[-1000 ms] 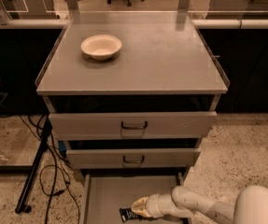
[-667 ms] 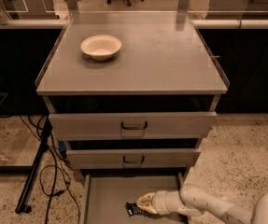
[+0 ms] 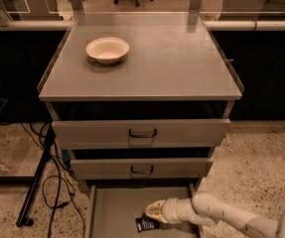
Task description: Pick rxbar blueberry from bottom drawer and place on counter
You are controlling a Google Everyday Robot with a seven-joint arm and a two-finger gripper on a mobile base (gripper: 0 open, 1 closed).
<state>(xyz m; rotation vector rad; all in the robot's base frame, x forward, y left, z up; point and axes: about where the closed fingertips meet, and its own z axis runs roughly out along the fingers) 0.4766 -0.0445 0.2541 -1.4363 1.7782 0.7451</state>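
Presently, the rxbar blueberry (image 3: 146, 224) lies flat on the floor of the bottom drawer (image 3: 113, 211), at the lower centre of the frame and close to the bottom edge. It shows as a small dark wrapper with pale lettering. The bottom drawer is pulled out and its grey floor is exposed.

The gripper (image 3: 151, 213) is inside this drawer, directly above and to the right of the bar. Its cream-coloured tip meets the bar's upper edge, or sits just beside it; contact cannot be confirmed. Whether the gripper is open, closed or gripping the bar cannot be told from this view. The arm (image 3: 216, 215) enters from the lower right corner of the frame and reaches leftward over the drawer's right wall.

Above the bottom drawer, the middle drawer (image 3: 181, 167) and the top drawer (image 3: 191, 132) each carry a dark loop handle at their centre. Both stand slightly out from the cabinet.

The grey tabletop (image 3: 172, 58) fills the upper middle of the frame. A cream bowl (image 3: 107, 49) stands upright on its left rear part, well apart from the bar.

At the lower left, black cables (image 3: 52, 182) and a dark stand leg (image 3: 35, 182) lie on the speckled floor (image 3: 261, 152).
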